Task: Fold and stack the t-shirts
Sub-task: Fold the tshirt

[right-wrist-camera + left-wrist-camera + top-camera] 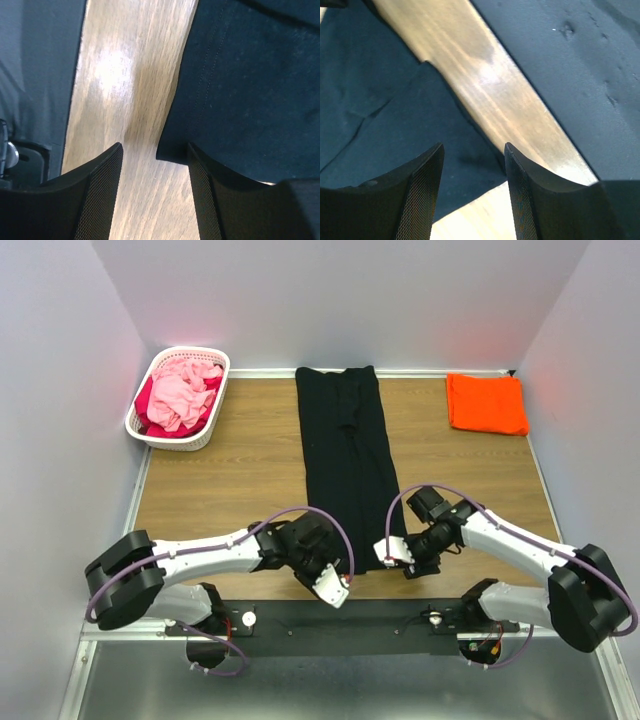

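While flat, t-shirt (345,460) under right gripper (155,146)

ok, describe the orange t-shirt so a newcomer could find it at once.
On the wooden table, look to the far right corner by the back wall. The orange t-shirt lies there folded flat, apart from the long black t-shirt in the middle. It is the only bright orange cloth in view.

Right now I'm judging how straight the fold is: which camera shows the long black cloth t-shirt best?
The top external view: the whole long black cloth t-shirt lies as a narrow strip down the table's middle. The left wrist view shows only one near corner, the right wrist view only the other, with its stitched hem.
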### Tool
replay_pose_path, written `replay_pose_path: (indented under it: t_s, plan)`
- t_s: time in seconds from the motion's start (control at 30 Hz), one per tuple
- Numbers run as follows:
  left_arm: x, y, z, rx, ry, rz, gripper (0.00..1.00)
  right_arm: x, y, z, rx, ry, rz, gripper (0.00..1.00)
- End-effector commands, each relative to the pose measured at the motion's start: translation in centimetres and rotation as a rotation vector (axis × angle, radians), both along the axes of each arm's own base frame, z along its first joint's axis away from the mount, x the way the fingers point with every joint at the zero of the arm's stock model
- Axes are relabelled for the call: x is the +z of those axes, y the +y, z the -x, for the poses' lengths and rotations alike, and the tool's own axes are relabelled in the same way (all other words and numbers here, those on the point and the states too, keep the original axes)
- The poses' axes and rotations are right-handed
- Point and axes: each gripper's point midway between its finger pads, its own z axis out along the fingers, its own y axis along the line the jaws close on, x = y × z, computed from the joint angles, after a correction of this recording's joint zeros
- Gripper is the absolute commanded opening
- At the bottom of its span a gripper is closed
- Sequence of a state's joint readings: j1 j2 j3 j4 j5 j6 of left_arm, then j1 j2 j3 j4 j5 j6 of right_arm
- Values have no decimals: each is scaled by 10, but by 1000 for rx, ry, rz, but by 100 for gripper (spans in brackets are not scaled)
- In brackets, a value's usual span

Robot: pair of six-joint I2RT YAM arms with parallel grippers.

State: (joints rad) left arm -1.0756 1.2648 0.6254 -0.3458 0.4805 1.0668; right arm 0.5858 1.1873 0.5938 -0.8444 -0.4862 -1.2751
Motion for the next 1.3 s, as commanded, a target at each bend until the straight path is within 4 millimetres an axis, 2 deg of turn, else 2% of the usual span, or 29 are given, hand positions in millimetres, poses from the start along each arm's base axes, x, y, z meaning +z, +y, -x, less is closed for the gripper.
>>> replay_pose_path:
  t_s: [0.0, 0.07, 0.17, 0.43, 0.53, 0.57, 0.6, 0.67, 0.93, 1.0, 1.07, 1.27]
  plan:
    - [-20, 12, 7, -33, -24, -83, 60, -12, -3, -10, -17, -47, 38, 61]
    - [-26, 15, 8, -33, -31, -115, 60, -15, -5, -10, -25, -51, 50, 61]
    - [-35, 20, 4, -8, -31, -156, 52, -21, -9, -9, -27, -61, 68, 60]
    - [-32, 19, -2, 21, -47, -172, 56, -27, -14, -7, -42, -72, 93, 51]
    - [-27, 16, -7, 39, -61, -163, 48, -30, -16, -6, -39, -79, 104, 44]
    - [-25, 16, -9, 41, -73, -165, 33, -30, -16, -6, -42, -78, 105, 43]
    - [-23, 15, -10, 38, -79, -166, 27, -29, -16, -7, -43, -83, 104, 42]
    - [-23, 18, -9, 34, -80, -183, 17, -30, -16, -6, -46, -83, 105, 37]
    - [-43, 30, 5, -3, -28, -290, 17, -26, -11, -8, -82, -68, 96, 1]
    - [-43, 29, 8, 1, -25, -287, 12, -20, -7, -10, -91, -82, 77, 1]
    - [-37, 26, 10, 4, -15, -264, 0, -16, -4, -11, -100, -87, 64, 0]
    - [-8, 21, 17, 17, 8, -172, 0, 11, 5, -13, -133, -105, -7, 1]
